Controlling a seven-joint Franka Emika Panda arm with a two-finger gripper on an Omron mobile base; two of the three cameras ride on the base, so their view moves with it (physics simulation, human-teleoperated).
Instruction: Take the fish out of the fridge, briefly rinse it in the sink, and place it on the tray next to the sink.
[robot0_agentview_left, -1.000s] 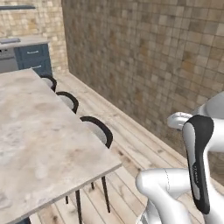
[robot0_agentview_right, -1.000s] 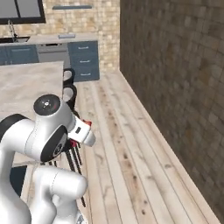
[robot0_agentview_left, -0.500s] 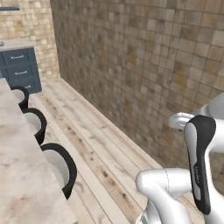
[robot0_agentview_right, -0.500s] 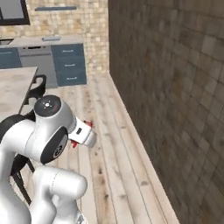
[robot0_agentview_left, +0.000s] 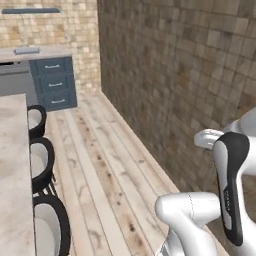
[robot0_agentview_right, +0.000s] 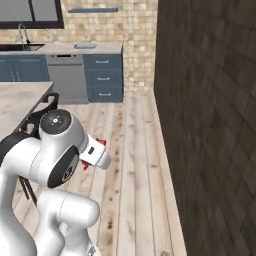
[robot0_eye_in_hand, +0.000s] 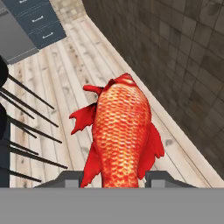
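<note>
Gripper (robot0_eye_in_hand: 113, 177) fingers squeeze tight on the red-orange fish (robot0_eye_in_hand: 120, 131), holding it up over the wooden floor (robot0_eye_in_hand: 65, 83), far from the black sink (robot0_agentview_right: 17, 47) on the blue counter (robot0_agentview_right: 60, 50).

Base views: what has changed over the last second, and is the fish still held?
The whole picture has shifted, so the base has turned, not the things: the marble table has slid toward the left edge, and the blue drawers and the far counter with the sink now show more fully. The arm's pose stayed the same. The tool stays shut on the fish.
</note>
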